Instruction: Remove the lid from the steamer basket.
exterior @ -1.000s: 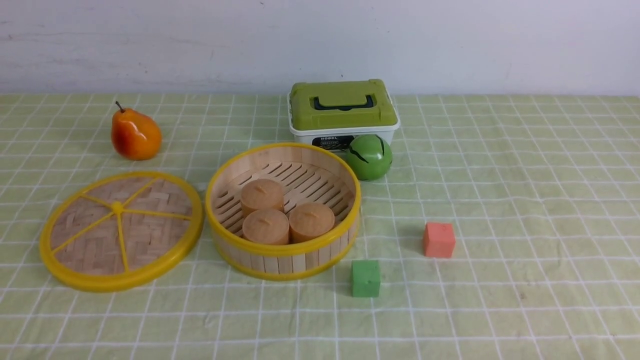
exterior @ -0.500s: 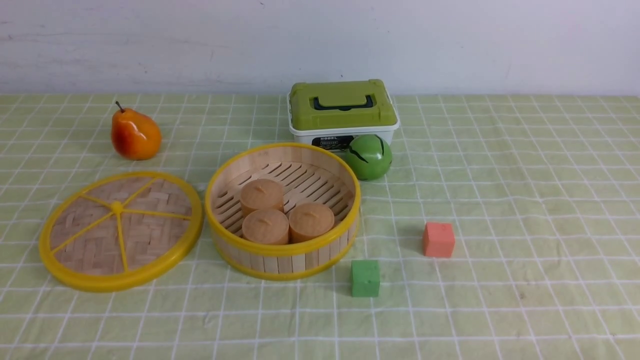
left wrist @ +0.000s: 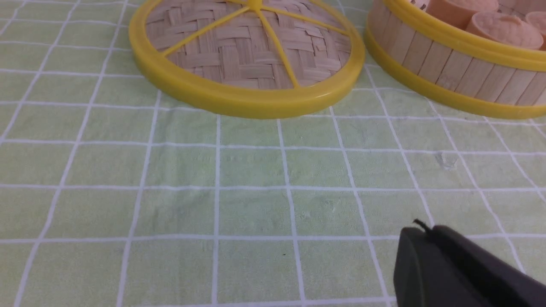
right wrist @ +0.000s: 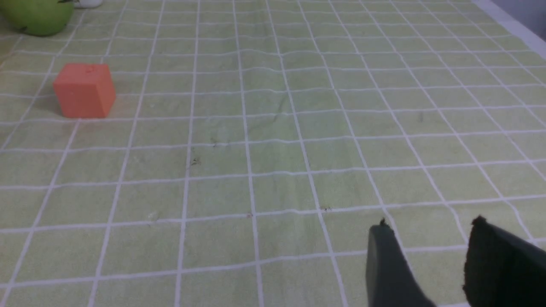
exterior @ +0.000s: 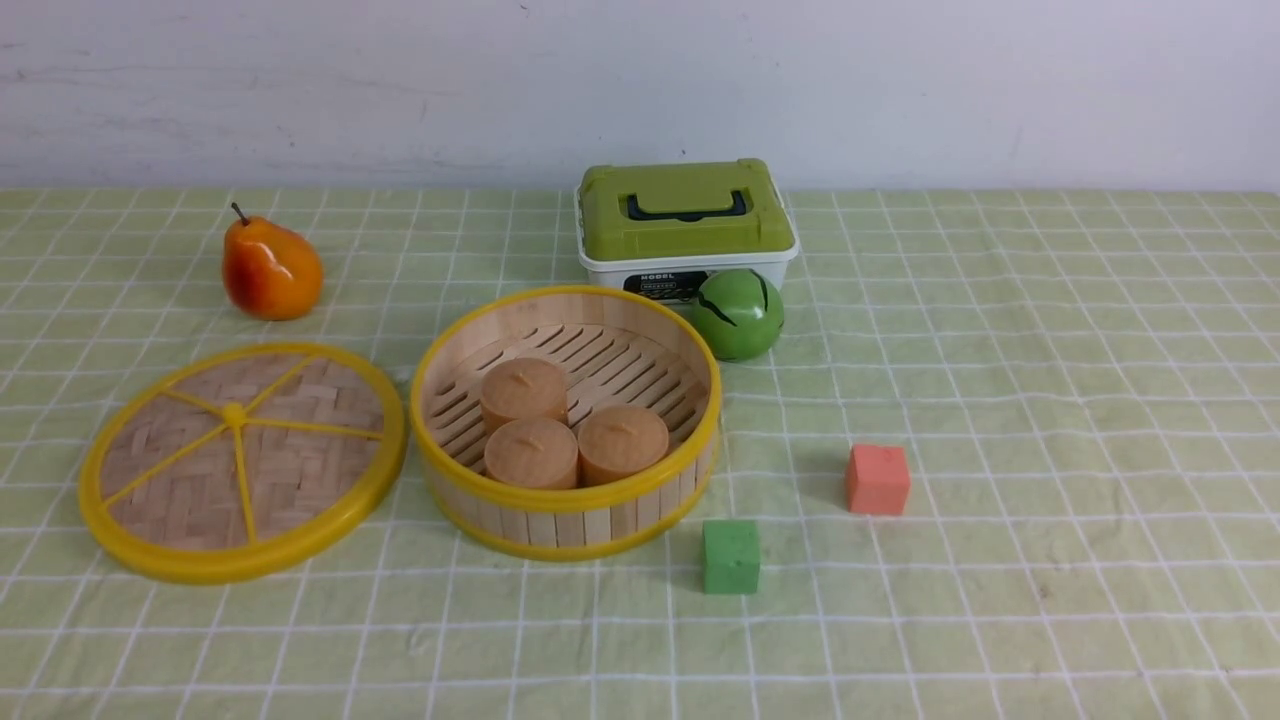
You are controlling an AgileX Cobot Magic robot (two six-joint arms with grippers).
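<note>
I see my left gripper [left wrist: 420, 232] pressed together and empty, low over the green checked tablecloth [left wrist: 256, 204]. The woven tan bamboo lid with yellow rim [left wrist: 249, 51] lies flat ahead of it, apart, just beside the round slat-walled steamer basket [left wrist: 448, 72]. My right gripper [right wrist: 431, 232] is spread, holding nothing.

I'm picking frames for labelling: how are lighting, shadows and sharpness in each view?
Front view: even, soft light, faint shadow left of the red cube, all sharp. Left wrist view: lid crisp, gripper blurred. Right wrist view: cloth sharp, near gripper dark and soft.
</note>
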